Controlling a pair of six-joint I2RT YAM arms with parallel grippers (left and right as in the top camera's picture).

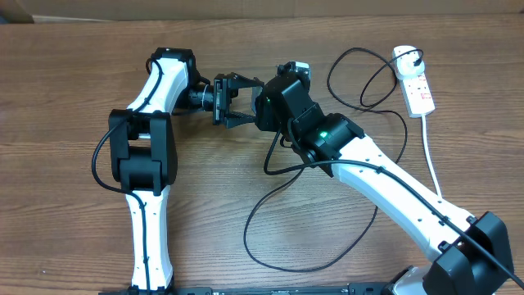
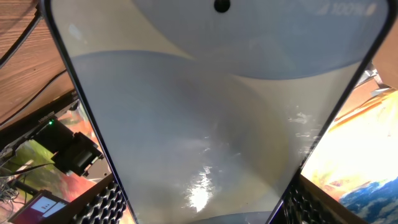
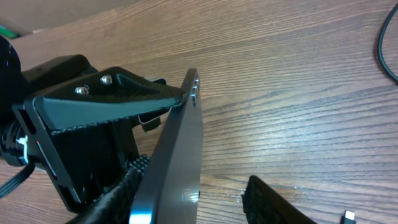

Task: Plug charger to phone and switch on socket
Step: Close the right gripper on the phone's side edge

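The phone (image 2: 205,124) fills the left wrist view, its screen lit pale. My left gripper (image 2: 202,208) is shut on its two long edges and holds it above the table (image 1: 65,98). In the right wrist view the phone (image 3: 180,155) stands edge-on. My right gripper (image 3: 199,198) is open around its end, with one finger against it and the other apart. In the overhead view the two grippers (image 1: 233,100) (image 1: 264,102) meet and hide the phone. The charger cable (image 1: 278,246) loops over the table to the white socket (image 1: 416,82). A small tip (image 3: 350,218), perhaps the connector, lies on the wood.
The socket's thick white cord (image 1: 431,160) runs down the right side past the right arm (image 1: 393,184). The black cable makes a second loop (image 1: 360,78) near the socket. The left arm's base (image 1: 183,291) stands at the left.
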